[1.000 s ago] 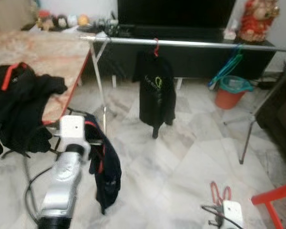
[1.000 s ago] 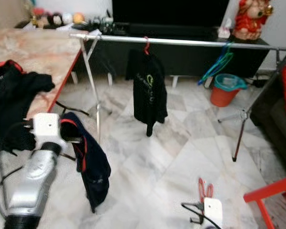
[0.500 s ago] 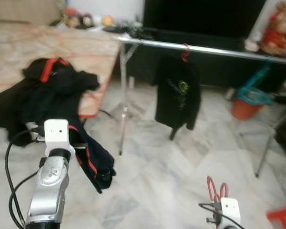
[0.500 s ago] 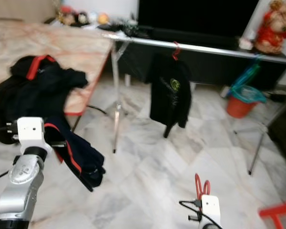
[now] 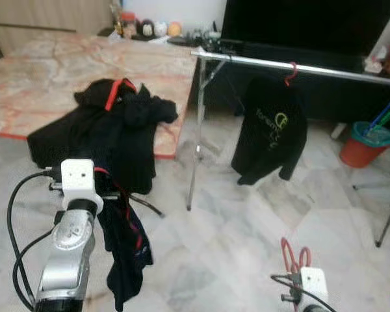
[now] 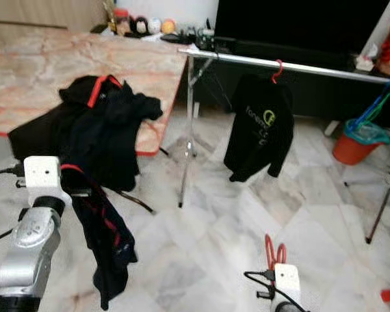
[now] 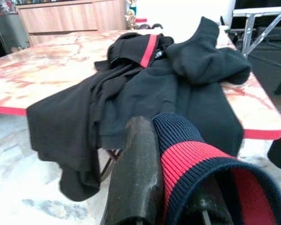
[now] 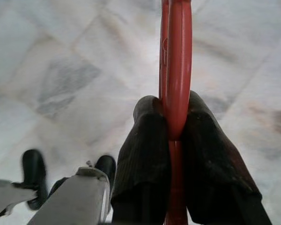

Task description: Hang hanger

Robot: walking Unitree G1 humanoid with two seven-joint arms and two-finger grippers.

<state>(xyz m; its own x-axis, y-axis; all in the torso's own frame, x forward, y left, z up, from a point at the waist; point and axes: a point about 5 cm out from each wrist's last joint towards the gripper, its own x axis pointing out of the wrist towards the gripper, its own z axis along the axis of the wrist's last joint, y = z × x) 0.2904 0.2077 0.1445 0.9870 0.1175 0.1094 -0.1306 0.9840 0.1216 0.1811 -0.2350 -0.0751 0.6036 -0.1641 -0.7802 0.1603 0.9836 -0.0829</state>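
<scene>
Over the marble floor (image 5: 247, 260): both arms are reaching forward, each carrying something.
Left gripper (image 7: 178, 206): its fingers (image 7: 136, 178) are clamping the red-and-navy ribbed edge of a dark garment (image 5: 125, 253), which is hanging down from them toward the floor.
Right gripper (image 8: 171, 140): its fingers (image 8: 147, 150) are pinching a red hanger (image 8: 175, 70) between them, low at the robot's right side, above the floor.
Rail (image 5: 299, 65): a silver clothes rail is standing ahead, running across in front of a dark TV cabinet (image 5: 351, 91).
Hung jacket (image 5: 272, 130): a black jacket is hanging from the rail on another red hanger.
Bench (image 5: 45, 78): a marble-patterned bench with a red edge is sitting to the left, with a heap of black clothes (image 5: 110, 130) lying on it and draping over its near edge.
Bucket (image 5: 364, 143): an orange bucket is standing on the floor at far right.
</scene>
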